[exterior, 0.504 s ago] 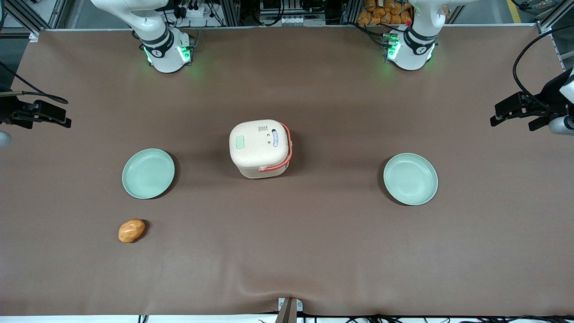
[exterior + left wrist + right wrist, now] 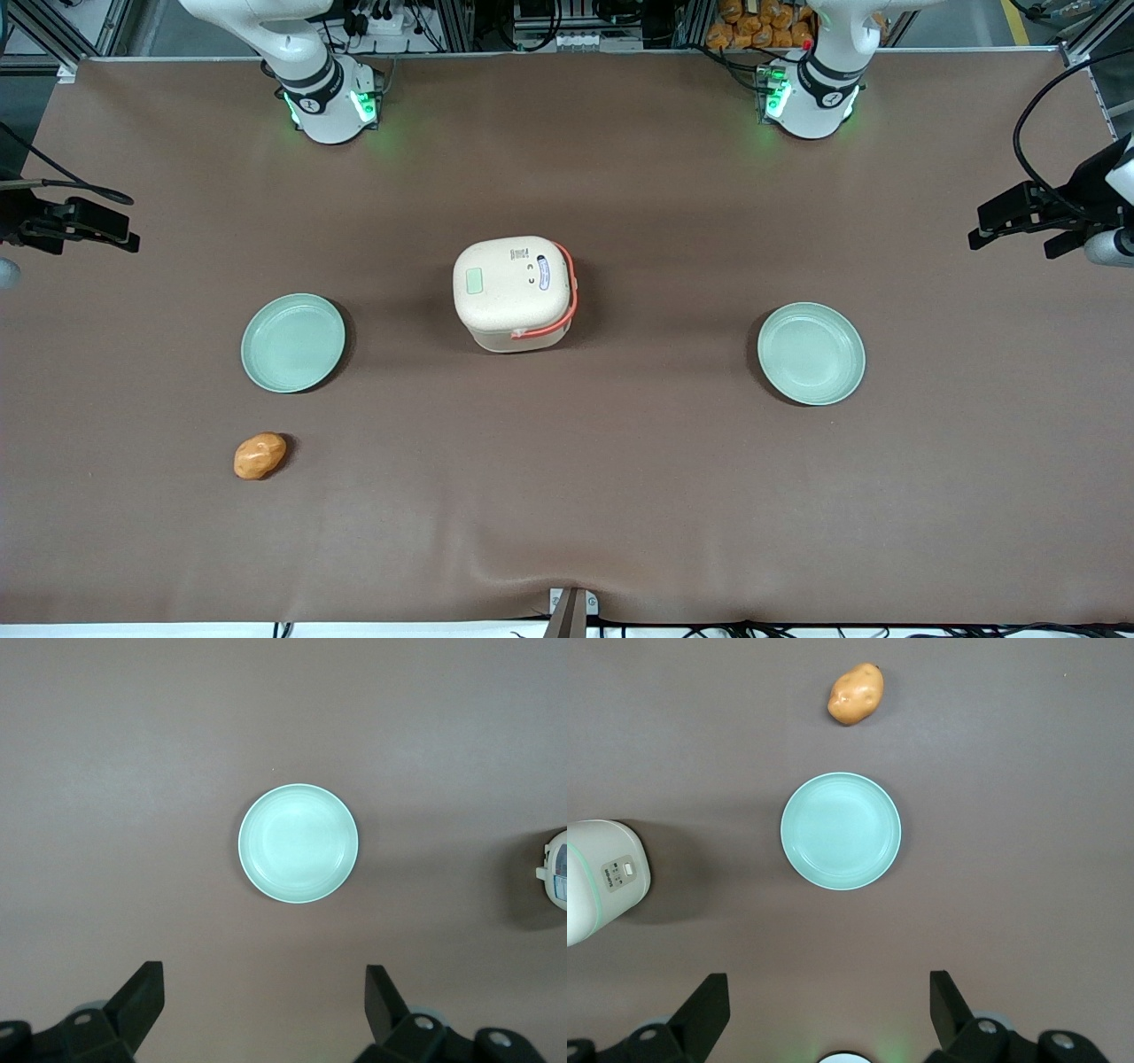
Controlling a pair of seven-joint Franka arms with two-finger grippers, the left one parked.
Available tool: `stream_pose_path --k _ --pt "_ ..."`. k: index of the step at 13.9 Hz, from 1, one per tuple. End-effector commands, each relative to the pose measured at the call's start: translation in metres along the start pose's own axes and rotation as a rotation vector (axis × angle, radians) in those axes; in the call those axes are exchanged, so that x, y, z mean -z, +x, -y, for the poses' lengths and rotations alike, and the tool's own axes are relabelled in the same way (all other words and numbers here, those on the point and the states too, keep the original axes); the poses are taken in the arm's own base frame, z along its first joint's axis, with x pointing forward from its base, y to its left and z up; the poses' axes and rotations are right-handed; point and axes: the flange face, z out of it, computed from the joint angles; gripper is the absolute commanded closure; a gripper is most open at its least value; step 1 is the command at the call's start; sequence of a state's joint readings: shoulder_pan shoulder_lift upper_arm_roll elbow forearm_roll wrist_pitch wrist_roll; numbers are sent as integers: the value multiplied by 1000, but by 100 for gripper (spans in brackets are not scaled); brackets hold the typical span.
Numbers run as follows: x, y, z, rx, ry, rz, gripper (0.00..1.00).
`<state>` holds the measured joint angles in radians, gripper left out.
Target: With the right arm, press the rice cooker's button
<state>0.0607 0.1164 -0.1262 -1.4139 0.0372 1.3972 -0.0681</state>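
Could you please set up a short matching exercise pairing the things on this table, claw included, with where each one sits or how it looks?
Things:
1. rice cooker
2. potato
3. plate under the working arm
4. right claw

Descriptions:
A. orange-brown, nearest the front camera
B. pale green, empty, between potato and arm base
C. open, hanging high above the plate
D. cream-white, lid shut, mid-table between the two plates

Pairs: 1-D, 2-A, 3-B, 4-C
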Motion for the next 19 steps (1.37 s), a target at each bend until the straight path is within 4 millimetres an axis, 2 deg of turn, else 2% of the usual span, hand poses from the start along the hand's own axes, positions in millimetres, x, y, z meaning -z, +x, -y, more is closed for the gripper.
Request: stream_pose_path --k 1,16,17,19 --pt "8 -6 4 16 8 -2 0" --pt "15 -8 10 26 11 -11 0" --pt "15 -8 13 22 17 -11 0" --pt "11 -6 43 74 15 -2 0"
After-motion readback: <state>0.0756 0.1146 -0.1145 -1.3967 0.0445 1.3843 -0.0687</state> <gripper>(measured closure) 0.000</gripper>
